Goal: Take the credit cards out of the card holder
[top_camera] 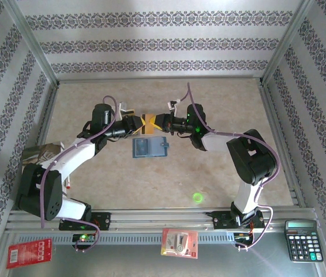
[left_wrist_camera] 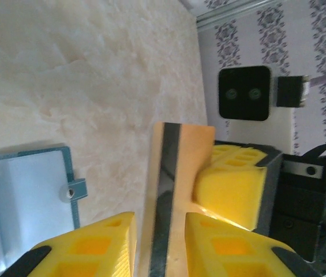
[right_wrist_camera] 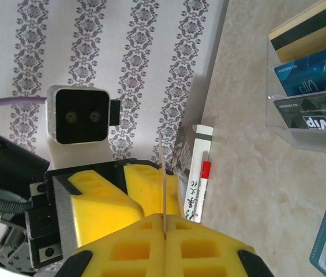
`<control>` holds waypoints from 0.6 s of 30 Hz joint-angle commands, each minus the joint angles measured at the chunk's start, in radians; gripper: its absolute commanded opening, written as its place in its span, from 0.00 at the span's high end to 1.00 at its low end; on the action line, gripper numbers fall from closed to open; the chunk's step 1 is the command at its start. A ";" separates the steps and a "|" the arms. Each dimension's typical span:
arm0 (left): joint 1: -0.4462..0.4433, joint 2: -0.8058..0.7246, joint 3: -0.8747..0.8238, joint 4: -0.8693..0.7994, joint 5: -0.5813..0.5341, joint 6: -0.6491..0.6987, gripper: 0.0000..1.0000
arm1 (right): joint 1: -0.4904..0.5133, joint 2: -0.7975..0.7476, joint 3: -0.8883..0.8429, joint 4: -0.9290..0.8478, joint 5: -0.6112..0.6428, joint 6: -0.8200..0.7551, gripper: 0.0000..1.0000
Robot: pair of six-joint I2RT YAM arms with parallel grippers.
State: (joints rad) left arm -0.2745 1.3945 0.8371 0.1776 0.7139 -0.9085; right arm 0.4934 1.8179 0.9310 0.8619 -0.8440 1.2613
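1. The right gripper (right_wrist_camera: pixel 165 231), low centre of its wrist view, is pressed together on a tan-gold card (left_wrist_camera: pixel 174 173) with a dark stripe, held above the table.
2. The left gripper (left_wrist_camera: pixel 160 242) brackets the same card, fingers seemingly slightly spread; contact is unclear.
3. The card holder (top_camera: pixel 149 147) lies open just below the meeting grippers in the top view.
4. A clear stand (right_wrist_camera: pixel 289 134), upper right, carries a striped tan card (right_wrist_camera: pixel 313 29), a blue card (right_wrist_camera: pixel 313 72) and a dark card (right_wrist_camera: pixel 310 115).
5. Extraction looks mostly done; this card still needs placing, and I cannot tell whether the holder keeps more.
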 commanded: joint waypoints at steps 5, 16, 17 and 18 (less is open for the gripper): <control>0.004 -0.045 -0.027 0.192 -0.041 -0.078 0.73 | 0.023 0.004 -0.008 0.069 0.087 0.097 0.96; 0.009 0.005 -0.040 0.313 -0.002 -0.153 0.85 | 0.024 0.024 0.002 0.068 0.062 0.113 0.95; 0.009 0.007 -0.038 0.317 0.002 -0.154 0.89 | 0.024 0.026 0.003 0.066 0.061 0.113 0.95; 0.009 0.012 -0.036 0.319 0.004 -0.155 0.91 | 0.024 0.028 0.004 0.066 0.061 0.113 0.95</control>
State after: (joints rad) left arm -0.2649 1.3979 0.7959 0.3599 0.6765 -1.0367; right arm 0.4999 1.8191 0.9310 0.9245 -0.7696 1.3716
